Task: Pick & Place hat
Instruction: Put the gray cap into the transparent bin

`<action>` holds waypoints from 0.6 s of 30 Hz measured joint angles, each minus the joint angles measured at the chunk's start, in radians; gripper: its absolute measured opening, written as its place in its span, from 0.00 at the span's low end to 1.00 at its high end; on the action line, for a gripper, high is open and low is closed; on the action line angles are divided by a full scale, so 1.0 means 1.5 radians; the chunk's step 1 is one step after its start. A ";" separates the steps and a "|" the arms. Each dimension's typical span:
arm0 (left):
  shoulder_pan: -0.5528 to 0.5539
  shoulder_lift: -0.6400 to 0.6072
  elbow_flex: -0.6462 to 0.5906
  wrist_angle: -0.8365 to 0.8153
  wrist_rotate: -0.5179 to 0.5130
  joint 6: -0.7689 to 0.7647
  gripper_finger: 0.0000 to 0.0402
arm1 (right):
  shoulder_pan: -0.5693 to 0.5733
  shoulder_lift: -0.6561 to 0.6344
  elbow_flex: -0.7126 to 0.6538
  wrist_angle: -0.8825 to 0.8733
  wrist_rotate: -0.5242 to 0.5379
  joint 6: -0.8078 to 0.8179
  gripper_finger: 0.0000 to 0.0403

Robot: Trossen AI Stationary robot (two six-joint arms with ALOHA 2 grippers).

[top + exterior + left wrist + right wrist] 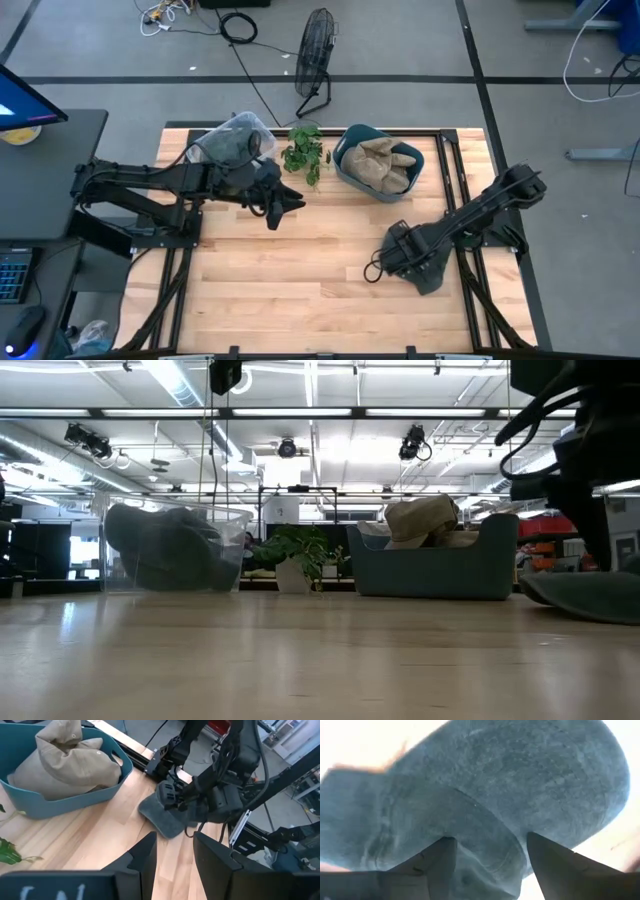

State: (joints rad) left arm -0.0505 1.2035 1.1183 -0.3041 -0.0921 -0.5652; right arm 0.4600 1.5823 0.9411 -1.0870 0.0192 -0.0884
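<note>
A grey hat [425,272] lies flat on the wooden table near its right side; it also shows in the low view, hat [585,598], and in the left wrist view, hat [167,820]. My right gripper [402,262] is down over it, open, with the crown filling the right wrist view between the fingers, gripper [490,845]. My left gripper [290,203] hangs open above the table's left half, near the plant, gripper [175,842], and holds nothing. My right gripper comes at the hat's crown [485,827] from above, pointing down. Its open fingers [437,857] stand on either side of a hump of the grey cloth, tips against the fabric. The hat lies on the table under them.
A blue bin [350,170] with beige hats stands at the far edge, right of a small potted plant [305,152]. A clear container [235,140] holding dark hats sits at the far left. Bare wood lies in the middle and near parts of the table.
</note>
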 joint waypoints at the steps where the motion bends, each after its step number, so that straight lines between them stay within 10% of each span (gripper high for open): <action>1: 0.000 0.000 0.000 0.000 0.000 0.000 0.33 | 0.000 0.006 0.000 0.010 0.004 -0.003 0.60; 13: 0.000 0.000 0.000 0.000 0.000 0.000 0.33 | -0.001 0.039 0.008 0.088 0.033 0.022 0.06; 18: 0.000 0.000 0.000 -0.014 0.001 -0.003 0.33 | -0.001 0.039 0.054 0.069 0.038 0.033 0.04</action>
State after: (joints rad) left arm -0.0502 1.2036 1.1183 -0.3249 -0.0910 -0.5693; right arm 0.4587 1.6405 1.0225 -0.9840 0.0761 -0.0385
